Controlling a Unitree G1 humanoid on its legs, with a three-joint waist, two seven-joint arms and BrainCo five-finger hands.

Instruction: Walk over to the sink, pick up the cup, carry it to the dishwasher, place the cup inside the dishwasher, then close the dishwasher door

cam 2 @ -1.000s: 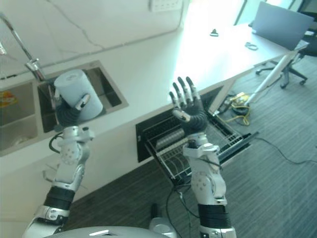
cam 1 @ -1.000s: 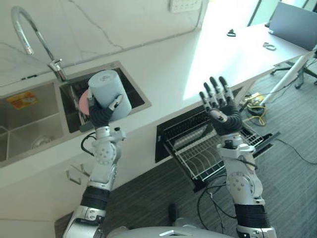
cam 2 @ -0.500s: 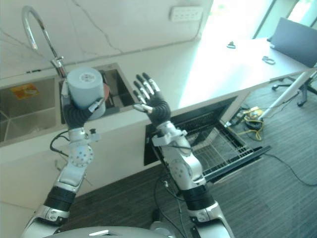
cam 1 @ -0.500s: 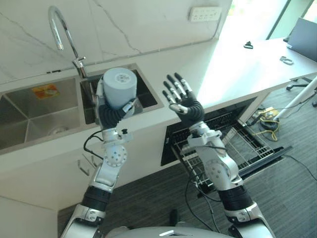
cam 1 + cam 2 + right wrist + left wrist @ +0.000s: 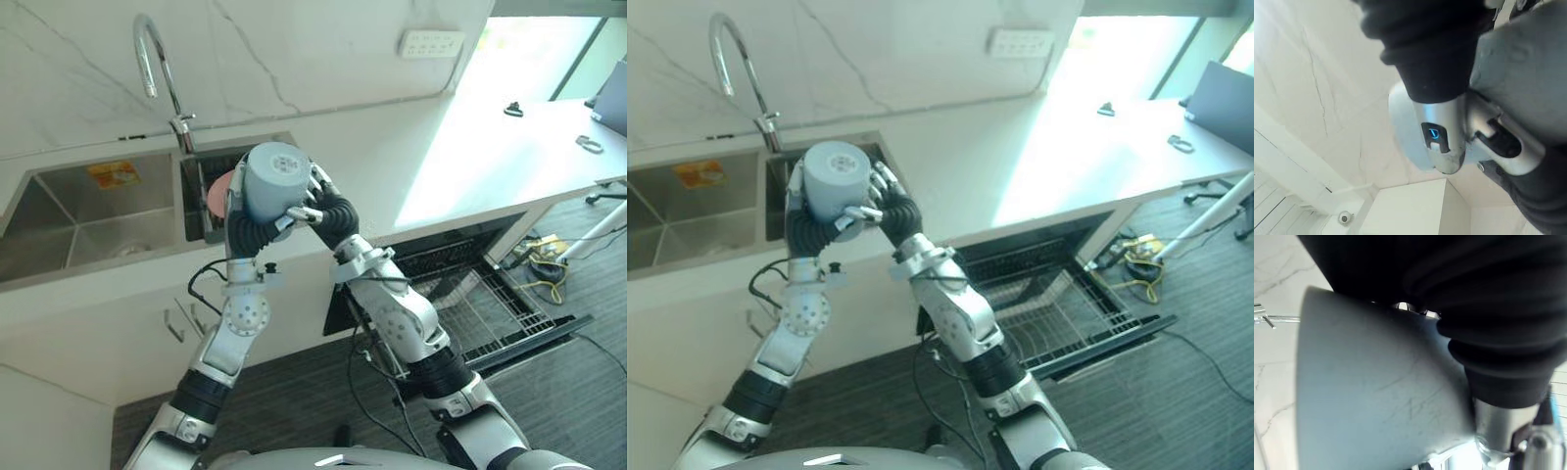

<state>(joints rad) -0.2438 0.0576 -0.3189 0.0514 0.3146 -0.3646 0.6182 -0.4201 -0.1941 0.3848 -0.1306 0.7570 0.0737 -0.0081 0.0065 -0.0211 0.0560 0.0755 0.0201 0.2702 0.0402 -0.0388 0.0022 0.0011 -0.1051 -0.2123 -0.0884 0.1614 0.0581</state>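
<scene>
Left hand (image 5: 252, 229) gripping grey cup (image 5: 274, 178) above sink (image 5: 51, 210); right hand (image 5: 329, 208) touching cup, finger curl unclear. Orange sink label (image 5: 110, 174) unreadable.

— What is the right hand (image 5: 323, 202) doing?
— It is swinging across from above the dishwasher rack (image 5: 470, 294), still spread wide, and reaching round the cup (image 5: 272, 181) beside the left hand (image 5: 245, 229).
— And the view?
— The head camera is turning toward the sink (image 5: 108, 211).
</scene>
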